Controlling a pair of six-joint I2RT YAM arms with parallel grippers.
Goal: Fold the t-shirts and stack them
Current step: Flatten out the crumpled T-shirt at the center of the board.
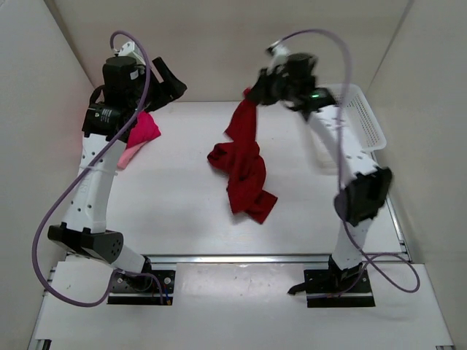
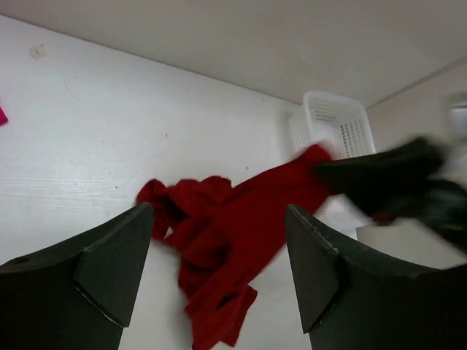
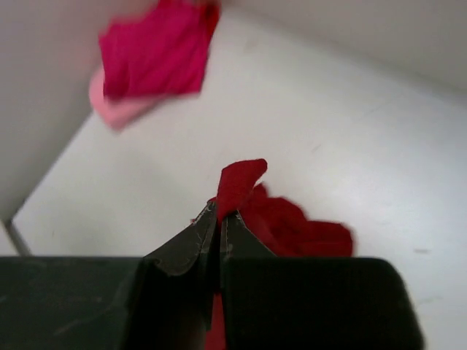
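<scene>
White-walled enclosure, plain white bench (image 1: 182, 219). The right jaws are pinched shut on one end of the crimson t-shirt (image 1: 244, 171), held up toward the far edge. Its long axis runs from there toward the near edge, the rest bunched at bench centre. The left jaws stand wide and empty, well apart to its left, above the hot pink t-shirt (image 1: 146, 130) and pale pink t-shirt (image 1: 130, 155) by the left edge. I find no legible writing.

White mesh basket (image 1: 368, 120) on table (image 1: 182, 208), apparently against the right wall (image 1: 430, 109).
</scene>
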